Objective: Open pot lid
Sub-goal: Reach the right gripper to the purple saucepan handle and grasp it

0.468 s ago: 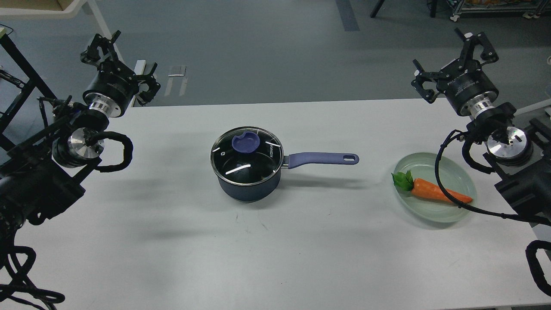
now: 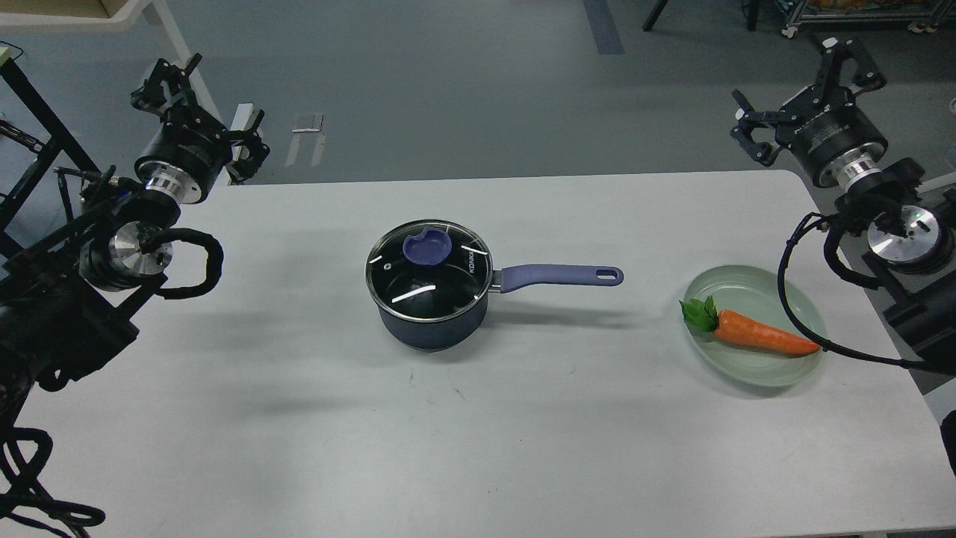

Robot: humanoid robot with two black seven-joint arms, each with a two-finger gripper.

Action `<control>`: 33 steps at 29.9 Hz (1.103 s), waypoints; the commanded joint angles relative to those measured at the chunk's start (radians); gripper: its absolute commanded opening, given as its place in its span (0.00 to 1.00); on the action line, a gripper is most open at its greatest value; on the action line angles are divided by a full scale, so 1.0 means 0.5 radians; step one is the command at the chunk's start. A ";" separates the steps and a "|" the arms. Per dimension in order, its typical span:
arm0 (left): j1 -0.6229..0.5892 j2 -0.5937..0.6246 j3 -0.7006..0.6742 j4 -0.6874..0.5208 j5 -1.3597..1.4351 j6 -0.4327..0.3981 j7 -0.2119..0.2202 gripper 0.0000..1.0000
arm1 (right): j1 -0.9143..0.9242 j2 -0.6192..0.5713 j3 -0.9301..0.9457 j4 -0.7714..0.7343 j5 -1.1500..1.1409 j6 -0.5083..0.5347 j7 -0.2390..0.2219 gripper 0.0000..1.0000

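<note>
I look down from the head camera onto a white table (image 2: 299,418). Near its middle stands the pot (image 2: 429,329), a small dark navy saucepan, upright on the tabletop. Its long periwinkle-blue handle (image 2: 560,276) points to the right and ends in a small hole. The lid (image 2: 429,270) sits closed on the pot, a round clear glass lid with a steel rim that matches the pot's width. A flat periwinkle-blue knob (image 2: 426,247) lies toward the far side of the lid, and white lettering runs along its right edge.

To the right of the pot, well apart from the handle's end, rests a pale green glass dish (image 2: 777,373). In the dish lies a carrot (image 2: 758,335), orange, with its green leaves pointing left.

My left gripper (image 2: 200,104) hangs at the far left, past the table's far edge, well apart from the pot. Its two dark fingers are spread wide and hold nothing. My right gripper (image 2: 803,86) hangs at the far right, also beyond the table's far edge, well apart from the pot and dish. Its fingers stand wide apart and are empty. A black cable (image 2: 792,306) from the right arm loops across the right edge of the dish.
</note>
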 commanded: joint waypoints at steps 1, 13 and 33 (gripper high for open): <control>-0.025 0.027 0.010 0.015 0.021 -0.001 0.022 0.99 | 0.172 -0.077 -0.187 0.072 -0.292 -0.007 0.010 0.99; -0.068 0.110 0.019 -0.013 0.447 -0.041 0.083 0.99 | 0.595 -0.123 -0.585 0.456 -1.517 -0.007 0.013 0.99; -0.101 0.202 0.025 -0.111 0.643 -0.059 0.102 0.99 | 1.084 -0.028 -1.798 0.971 -3.428 -0.261 0.553 0.97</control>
